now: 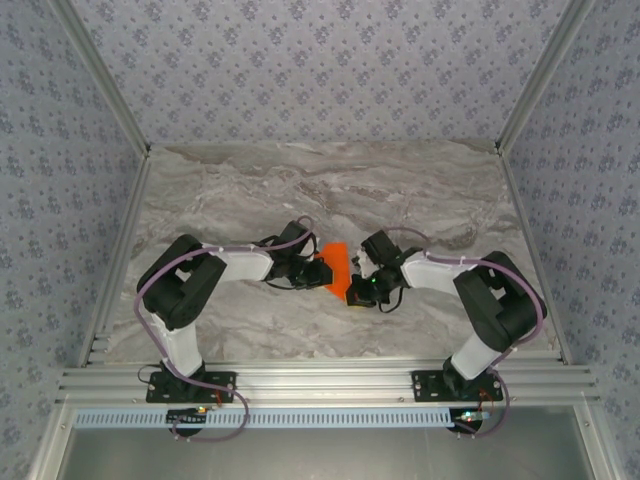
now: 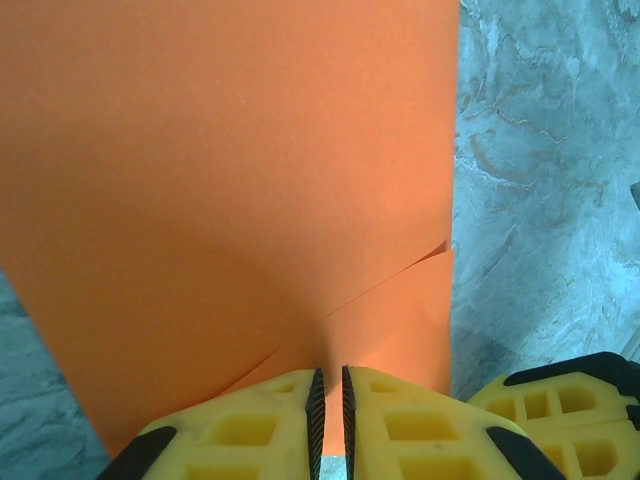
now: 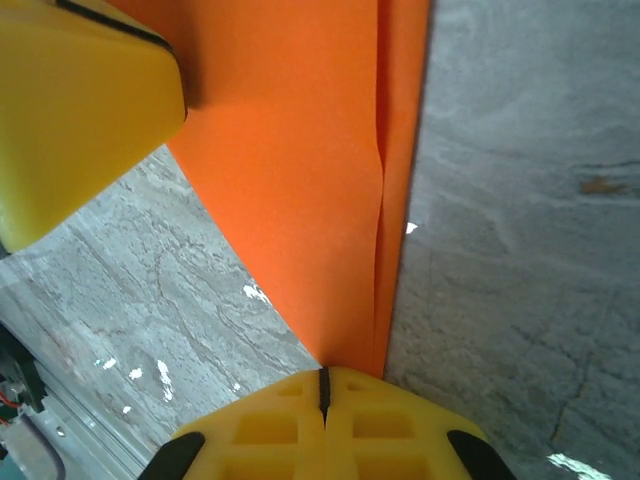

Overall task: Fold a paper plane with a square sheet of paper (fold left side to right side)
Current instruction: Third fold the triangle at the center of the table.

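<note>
- The square sheet of paper (image 1: 337, 262) is at the middle of the table (image 1: 300, 190), caught between the two arms. From above it shows as a narrow orange strip, its long axis running far to near with a slight lean.
- The left gripper (image 2: 330, 378) comes at the sheet from the left. Its jaws are almost together, with the paper's near edge visible beneath the open slit between them. The sheet spreads away toward the far side, and the slanting edge of a second layer shows just above the fingertips.
- The right gripper (image 3: 322, 380) comes at it from the right and slightly nearer. Its jaws are pressed fully together and two orange layers run straight into them, so I judge that it pinches the doubled edge.
- The two grippers sit just beside each other at the sheet's near end, one on each side, and the far end is free.
- Whether the paper rests on the table or hangs just above it, I cannot tell.
- Neither arm is clearly nearer, since both are on the paper. The coming move likely turns on matching the layers along that far-to-near axis before creasing.
- Pulling the arms apart could skew or tear the thin sheet.
</note>
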Action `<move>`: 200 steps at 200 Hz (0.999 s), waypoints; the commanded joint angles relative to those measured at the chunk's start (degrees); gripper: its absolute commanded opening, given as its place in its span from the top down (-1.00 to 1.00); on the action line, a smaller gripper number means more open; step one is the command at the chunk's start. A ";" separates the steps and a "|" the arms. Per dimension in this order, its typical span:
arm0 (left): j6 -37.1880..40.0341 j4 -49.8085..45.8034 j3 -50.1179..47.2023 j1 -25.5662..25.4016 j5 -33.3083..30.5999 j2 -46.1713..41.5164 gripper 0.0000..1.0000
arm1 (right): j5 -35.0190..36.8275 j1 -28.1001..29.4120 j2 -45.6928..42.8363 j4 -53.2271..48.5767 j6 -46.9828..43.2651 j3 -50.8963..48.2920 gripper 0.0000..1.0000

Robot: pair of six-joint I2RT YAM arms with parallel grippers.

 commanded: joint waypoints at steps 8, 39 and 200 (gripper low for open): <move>1.10 -5.30 -0.31 -0.37 -3.78 -1.39 0.65 | 2.87 -2.45 0.59 0.56 1.83 -4.60 1.00; 2.30 -4.23 -0.11 -1.64 -3.71 -5.87 0.56 | 1.70 -4.06 1.48 3.18 2.62 -7.77 1.00; 1.29 -3.41 3.32 -9.00 -5.52 -0.30 0.64 | 1.99 -5.20 4.21 2.88 0.60 -8.25 1.00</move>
